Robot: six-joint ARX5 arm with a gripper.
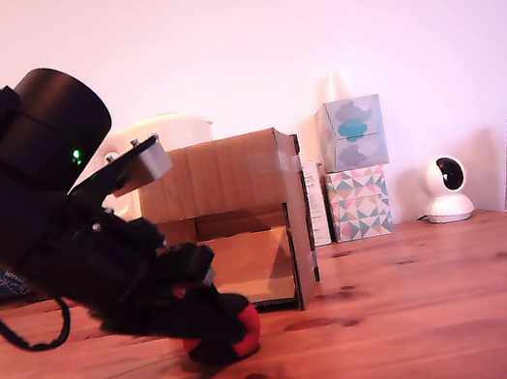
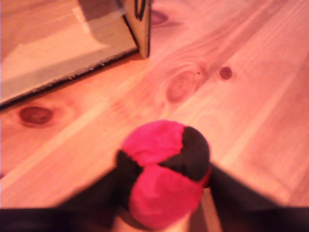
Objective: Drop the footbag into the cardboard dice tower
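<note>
fingers of our gripper pinched the footbag at table level; we needed a straight lift above the cardboard dice tower.

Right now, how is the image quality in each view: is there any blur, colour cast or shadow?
In the exterior view the picture is fairly sharp but hazy, with a pinkish cast; the arm is a dark mass, and the gripper throws a soft shadow on the table. In the wrist view everything has a strong red-orange tint; the footbag is slightly soft, and the fingers are blurred, dark shapes.
</note>
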